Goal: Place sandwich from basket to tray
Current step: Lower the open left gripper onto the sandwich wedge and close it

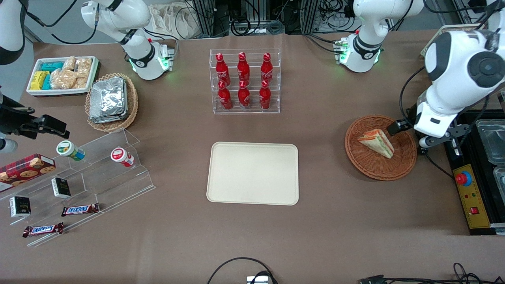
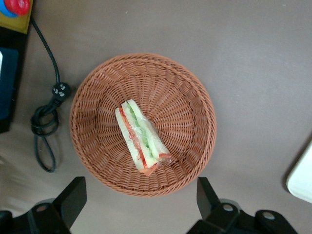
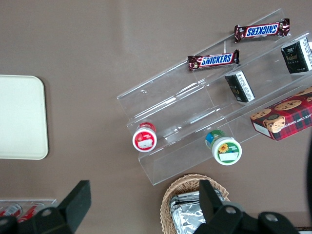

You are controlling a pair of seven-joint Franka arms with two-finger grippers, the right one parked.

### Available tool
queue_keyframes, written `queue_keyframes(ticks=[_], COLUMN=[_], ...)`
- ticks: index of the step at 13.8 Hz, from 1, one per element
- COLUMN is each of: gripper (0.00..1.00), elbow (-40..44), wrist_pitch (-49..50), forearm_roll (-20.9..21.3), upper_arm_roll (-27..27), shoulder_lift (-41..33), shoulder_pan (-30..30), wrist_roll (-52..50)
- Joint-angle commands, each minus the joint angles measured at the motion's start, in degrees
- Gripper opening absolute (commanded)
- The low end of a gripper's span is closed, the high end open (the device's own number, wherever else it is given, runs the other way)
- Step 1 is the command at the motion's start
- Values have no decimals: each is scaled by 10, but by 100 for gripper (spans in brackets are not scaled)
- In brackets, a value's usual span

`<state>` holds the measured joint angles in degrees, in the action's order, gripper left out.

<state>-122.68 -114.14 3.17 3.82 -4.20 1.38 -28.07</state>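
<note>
The sandwich (image 1: 378, 142) (image 2: 141, 136), a wrapped white-bread wedge with orange, red and green layers, lies in the middle of the round reddish-brown basket (image 1: 378, 167) (image 2: 187, 95). The basket stands toward the working arm's end of the table. My left gripper (image 1: 410, 136) (image 2: 139, 200) hangs above the basket's rim, open, with its two black fingers (image 2: 73, 195) spread wide and nothing between them. The cream tray (image 1: 252, 173) (image 2: 302, 175) lies flat at the table's middle, with nothing on it.
A clear rack of red bottles (image 1: 244, 83) stands farther from the front camera than the tray. A yellow control box with a red button (image 1: 469, 193) and a coiled black cable (image 2: 46, 126) lie beside the basket. Snack shelves (image 1: 79, 177) and a foil-packet basket (image 1: 112, 102) sit toward the parked arm's end.
</note>
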Motion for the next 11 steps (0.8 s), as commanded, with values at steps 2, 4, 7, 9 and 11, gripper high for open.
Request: queue_keyframes(ticks=[2,4,7,9,11], gripper=[100,100,100,100,100], elbow=[-82,-119,-178,-202,-228], wrist_pitch=[-89,-144,-230,-269,-306], forearm_roll=[9,9,9,9,9], upper_arm_roll=[-4,-4,-4,-4,-5], shoulder_lift=[-21,-19,-10,3,6], shoulder_pan=[3,3,3,3,3], wrist_roll=[-77,-109,-145,-160,-163])
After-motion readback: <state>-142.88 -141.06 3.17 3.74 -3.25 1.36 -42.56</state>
